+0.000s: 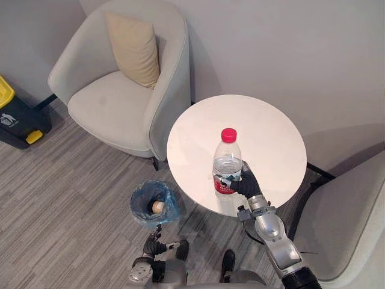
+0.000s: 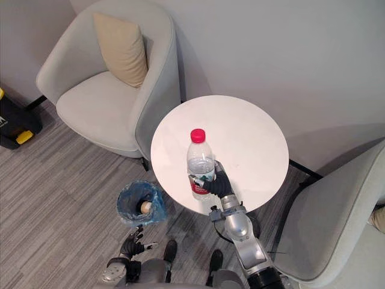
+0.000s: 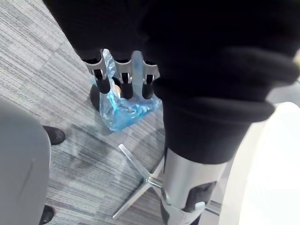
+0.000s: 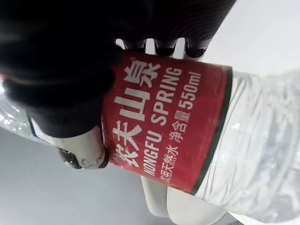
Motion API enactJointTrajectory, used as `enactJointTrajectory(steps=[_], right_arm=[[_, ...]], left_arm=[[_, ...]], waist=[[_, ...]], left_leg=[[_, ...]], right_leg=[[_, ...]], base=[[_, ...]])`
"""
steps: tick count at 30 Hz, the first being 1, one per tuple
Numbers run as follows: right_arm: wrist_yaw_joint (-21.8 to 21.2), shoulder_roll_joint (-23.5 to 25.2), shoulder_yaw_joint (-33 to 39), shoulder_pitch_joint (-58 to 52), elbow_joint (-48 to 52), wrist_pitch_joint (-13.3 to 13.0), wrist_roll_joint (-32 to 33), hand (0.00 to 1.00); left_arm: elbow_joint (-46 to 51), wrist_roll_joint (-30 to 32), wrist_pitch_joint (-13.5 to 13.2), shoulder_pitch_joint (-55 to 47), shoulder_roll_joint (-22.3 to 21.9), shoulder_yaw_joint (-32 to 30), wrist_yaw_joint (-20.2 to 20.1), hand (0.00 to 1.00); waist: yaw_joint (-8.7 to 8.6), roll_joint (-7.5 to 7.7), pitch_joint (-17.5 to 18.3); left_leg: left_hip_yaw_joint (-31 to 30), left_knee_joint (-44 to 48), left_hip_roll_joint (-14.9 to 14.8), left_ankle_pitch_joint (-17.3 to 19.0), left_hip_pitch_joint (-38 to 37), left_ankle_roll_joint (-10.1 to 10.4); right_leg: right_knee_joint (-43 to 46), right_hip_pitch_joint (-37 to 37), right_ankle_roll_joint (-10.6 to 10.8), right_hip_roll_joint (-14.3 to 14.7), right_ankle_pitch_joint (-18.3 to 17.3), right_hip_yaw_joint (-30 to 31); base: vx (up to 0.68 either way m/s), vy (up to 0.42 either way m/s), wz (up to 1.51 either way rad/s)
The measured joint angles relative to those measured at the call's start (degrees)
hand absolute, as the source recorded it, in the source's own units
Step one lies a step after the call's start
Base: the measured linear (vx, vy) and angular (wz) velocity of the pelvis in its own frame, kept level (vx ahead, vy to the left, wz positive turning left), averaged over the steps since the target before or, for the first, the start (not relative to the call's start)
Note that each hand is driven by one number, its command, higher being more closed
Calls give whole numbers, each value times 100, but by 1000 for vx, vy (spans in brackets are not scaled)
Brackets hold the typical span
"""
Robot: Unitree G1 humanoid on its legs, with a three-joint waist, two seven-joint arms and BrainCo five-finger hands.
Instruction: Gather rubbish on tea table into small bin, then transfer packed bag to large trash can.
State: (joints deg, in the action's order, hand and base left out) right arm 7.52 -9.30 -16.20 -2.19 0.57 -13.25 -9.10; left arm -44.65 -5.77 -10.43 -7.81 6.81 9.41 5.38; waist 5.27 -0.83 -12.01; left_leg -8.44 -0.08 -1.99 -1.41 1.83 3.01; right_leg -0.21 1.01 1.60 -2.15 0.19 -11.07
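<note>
A clear plastic bottle with a red cap and red label is held upright in the air above the front part of the round white tea table. My right hand is shut on its lower part; the right wrist view has the fingers and thumb curled round the red label. On the floor to the table's left stands the small bin, lined with a blue bag and holding a pale object. My left hand hangs low beside the bin with relaxed fingers, holding nothing.
A light grey armchair with a beige cushion stands behind the bin. A second grey chair is at the right. The large dark trash can with a yellow lid is at the far left. The table's metal foot lies near the bin.
</note>
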Motion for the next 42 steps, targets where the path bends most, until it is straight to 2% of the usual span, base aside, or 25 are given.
enactJointTrajectory(steps=[6,11,14,17,19,20,22,24,25,28,30,33,35,36,37,38,39,40,41,42], right_arm=[[4,-1,-37,-356,156,-18,-413,100],[22,-26,-45,-548,336,-34,-506,100],[63,-37,-43,-601,336,-39,-505,100],[149,-205,-40,-676,405,-42,-505,100],[211,-324,-42,-658,430,-44,-506,100],[245,-356,-36,-645,454,-44,-505,100],[312,-446,44,-488,479,-43,-505,100],[378,-479,89,-425,478,-43,-506,100],[406,-476,115,-389,478,-43,-506,100],[424,-463,109,-271,479,-44,-507,100],[451,-358,126,-294,475,-27,-514,100],[467,-218,228,-380,362,-4,-600,100],[465,-192,221,-368,223,18,-636,100],[463,-174,207,-370,79,21,-671,100],[459,-162,173,-376,-6,64,-705,100],[454,-150,149,-378,-27,75,-719,100],[435,-140,139,-382,-57,79,-730,100],[401,-57,114,-390,-95,79,-731,100],[363,-57,63,-402,-96,78,-732,100],[340,-69,39,-412,-96,77,-732,100]], left_arm=[[-274,0,-5,-1,0,5,8,0],[-324,0,-5,4,1,35,20,0],[-335,2,-8,2,5,156,46,0],[-335,1,-22,19,3,245,93,0],[-330,2,-22,25,1,294,100,0],[-330,6,-24,8,-15,299,99,0],[-328,71,-24,9,-106,300,100,0],[-327,90,-24,-22,-122,363,104,0],[-306,99,-32,-79,-117,382,105,0],[-303,163,-85,-60,-65,398,113,0],[-309,209,-110,-51,-10,401,112,0],[-303,228,-115,-2,75,400,112,0],[-252,259,-119,10,142,398,107,0],[-244,257,-113,6,166,397,110,0],[-194,256,-109,-11,181,395,110,0],[-156,256,-109,-16,206,394,110,0],[-85,257,-105,-20,258,397,106,0],[-66,256,-103,-14,263,398,108,0],[-66,255,-101,-10,286,396,112,0],[-66,255,-101,-9,293,397,112,0]], waist=[[-138,-18,166],[-151,-45,201],[-155,-107,237],[-145,-172,241],[-133,-249,246],[-164,-265,261],[-204,-328,296],[-250,-432,351],[-275,-401,354],[-283,-339,367],[-313,-229,373],[-311,-42,329],[-296,59,266],[-304,85,248],[-298,92,244],[-301,124,224],[-329,148,196],[-450,149,171],[-474,171,171],[-476,171,171]], left_leg=[[39,1,-10,0,-99,0],[23,-2,-7,1,-237,1],[-245,37,35,-15,-179,18],[-574,254,107,-17,149,26],[45,310,-31,164,301,-309],[670,307,-160,208,337,-611],[2421,760,-640,331,559,-801],[2919,1000,-855,308,592,-799],[3082,1117,-884,300,620,-807],[3153,983,-693,314,548,-686],[3082,699,-452,145,486,-434],[2917,685,-160,212,440,-492],[2867,856,-38,494,460,-523],[2778,1066,16,663,497,-561],[2644,1268,48,791,552,-609],[2565,1332,83,847,554,-652],[2330,1444,107,907,540,-694],[2038,1475,113,938,563,-726],[1842,1444,131,909,539,-747],[1719,1435,152,887,524,-712]], right_leg=[[-14,86,-16,7,18,36],[-79,265,-13,6,29,10],[-100,355,-7,-10,24,-247],[71,300,-18,-87,-133,-658],[230,269,-25,-153,-222,-963],[254,278,-12,-204,-238,-1100],[341,225,33,-433,-288,-1440],[555,198,117,-476,-431,-1537],[761,200,200,-569,-552,-1582],[795,197,316,-766,-556,-1573],[766,209,383,-932,-521,-1642],[932,317,608,-1231,-600,-1814],[1310,284,719,-1469,-770,-1824],[1782,167,685,-1652,-845,-1721],[2469,-85,528,-1796,-837,-1405],[2871,-265,338,-1842,-799,-1140],[3605,-679,78,-1790,-817,-515],[3795,-869,166,-1425,-1168,54],[3736,-960,191,-1096,-1380,411],[3642,-1000,191,-907,-1470,585]], base=[[-35,-1,-3],[-14,-1,3],[-26,-11,40],[-42,1,80],[-60,2,68],[-11,16,73],[40,83,81],[52,86,47],[49,84,31],[70,137,12],[90,132,31],[92,117,39],[61,124,35],[88,171,38],[83,148,40],[131,150,57],[161,115,90],[204,74,113],[164,10,101],[170,-16,102]])
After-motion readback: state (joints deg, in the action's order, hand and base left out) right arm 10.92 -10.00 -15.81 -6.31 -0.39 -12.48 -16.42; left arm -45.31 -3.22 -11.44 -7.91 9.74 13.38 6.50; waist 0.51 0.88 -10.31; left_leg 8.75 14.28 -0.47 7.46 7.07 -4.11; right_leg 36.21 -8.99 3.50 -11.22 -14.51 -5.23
